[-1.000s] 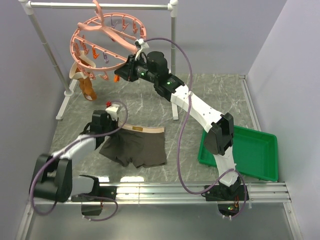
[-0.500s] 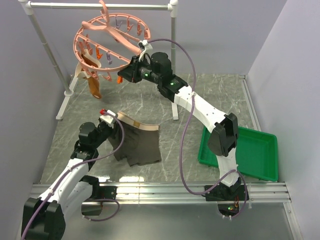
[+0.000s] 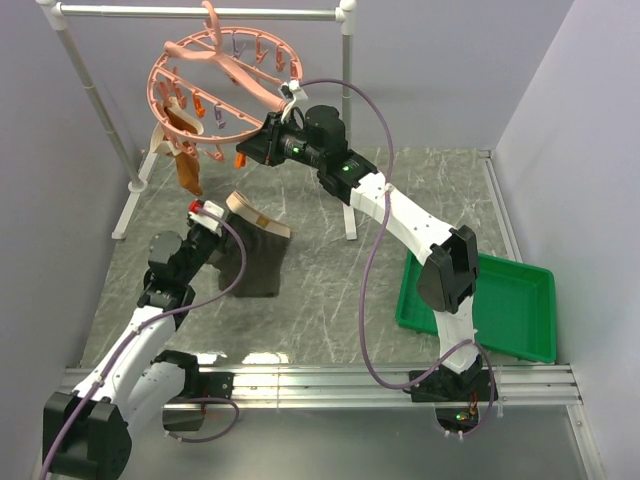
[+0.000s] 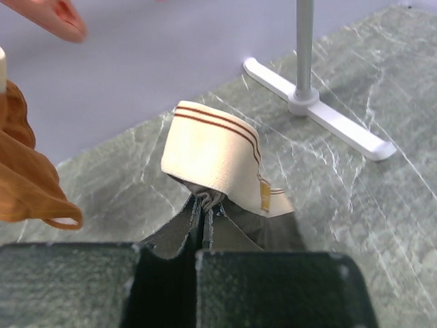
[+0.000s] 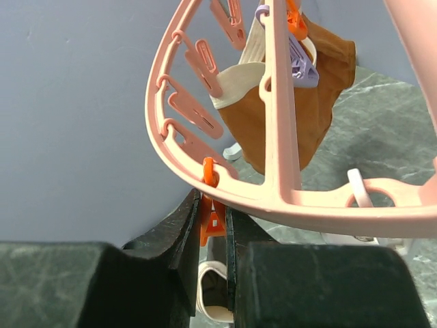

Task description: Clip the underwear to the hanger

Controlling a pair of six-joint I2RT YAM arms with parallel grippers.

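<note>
Our left claw (image 4: 203,212) pinches dark olive-brown cloth boxer briefs (image 3: 258,265) near the tabletop's (image 3: 330,295) left edge; our right claw (image 5: 213,213) squeezes an orange clip (image 5: 212,224) on the salmon-pink plastic ring (image 5: 273,198).

Table (image 3: 330,275) bears tray (image 3: 500,300), rack (image 3: 101,103), perhaps underwear (image 3: 255,265).

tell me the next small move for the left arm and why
Probably lift the left tool up and forward, carrying the underwear waistband toward the orange clip. The left tool is shut on the bunched waistband, well below the hanger, while the right tool pinches that clip on the hanger's rim, apparently ready to take cloth.
</note>
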